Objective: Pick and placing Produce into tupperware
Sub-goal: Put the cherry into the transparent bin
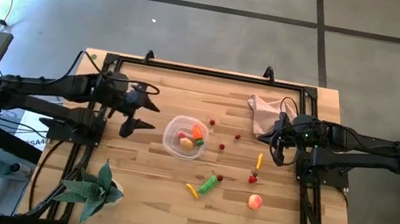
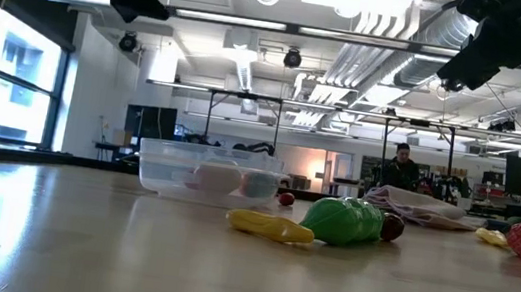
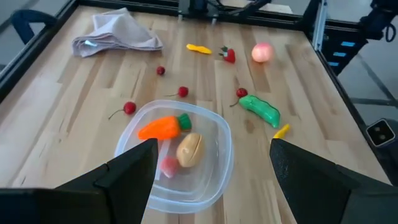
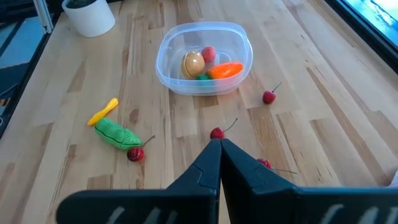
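- Wooden tabletop [image 1: 147, 192] planks carry everything; at the near edge in the high view a green spiky plant [image 1: 95, 188] in a white pot is seen.
- Near that edge, toward the right side, a peach-pink fruit [image 1: 255, 202] is seen, with a yellow piece [image 1: 191, 190] and a green pepper [image 1: 209, 183] lying just beside each other further left.
- A red strawberry [image 1: 254, 178] and a second yellow piece [image 1: 260, 161] are placed a little farther back, close to the right arm.
- At mid-table the tupperware [image 1: 171, 144] is found; an orange carrot [image 3: 160, 127], a tan lump [image 3: 189, 149] and a pink piece [image 3: 169, 165] are held inside it.
- Small red berries [image 1: 222, 145] are scattered on the boards around the tub.
- The left gripper [image 1: 147, 115] is held above the tabletop just left of the tub, fingers spread wide and nothing held.
- The right gripper [image 1: 278, 147] is held to the right of the berries, fingers pressed together, nothing between them.
- At the far right corner a pink cloth [image 1: 266, 111] is crumpled.
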You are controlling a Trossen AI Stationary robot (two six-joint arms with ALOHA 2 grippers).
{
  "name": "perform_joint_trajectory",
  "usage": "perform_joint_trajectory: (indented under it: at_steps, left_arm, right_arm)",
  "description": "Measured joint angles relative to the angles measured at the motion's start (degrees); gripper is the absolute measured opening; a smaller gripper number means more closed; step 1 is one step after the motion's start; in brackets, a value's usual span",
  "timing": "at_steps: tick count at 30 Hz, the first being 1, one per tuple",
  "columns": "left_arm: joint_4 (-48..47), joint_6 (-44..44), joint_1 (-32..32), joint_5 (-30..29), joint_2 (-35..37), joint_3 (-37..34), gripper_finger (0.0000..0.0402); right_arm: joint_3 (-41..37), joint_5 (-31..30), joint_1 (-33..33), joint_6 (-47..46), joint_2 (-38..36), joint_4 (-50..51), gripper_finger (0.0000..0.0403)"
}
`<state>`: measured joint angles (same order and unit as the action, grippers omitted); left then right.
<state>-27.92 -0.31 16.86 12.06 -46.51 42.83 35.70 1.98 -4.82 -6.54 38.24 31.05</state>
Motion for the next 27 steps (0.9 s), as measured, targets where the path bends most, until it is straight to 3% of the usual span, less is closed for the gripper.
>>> perform_joint_trajectory:
  at_steps: [8,17,23,27]
  left_arm:
    - [-2.79,-1.72,-0.02,-0.71,0.29,0.00,0.0286]
    - [-4.25,-3.00,-6.77,-5.39,1.29,-2.17,0.0193]
    - [-1.67,-3.27,-9.07,-0.52,6.63,-6.02,0.0150]
    - [-2.21,-3.26,-9.05,-1.38,11.96,-7.71,0.0135]
  right_arm:
    - [0.00,0.00,-0.02,0.02,-0.02,0.00,0.0000]
    - [0.00,-0.02,-0.02,-0.01,-0.01,0.00,0.0000]
    - [0.00,-0.02,-0.02,0.03,-0.02,0.00,0.0000]
    - [0.00,-0.02,-0.02,-0.01,-0.01,0.00,0.0000]
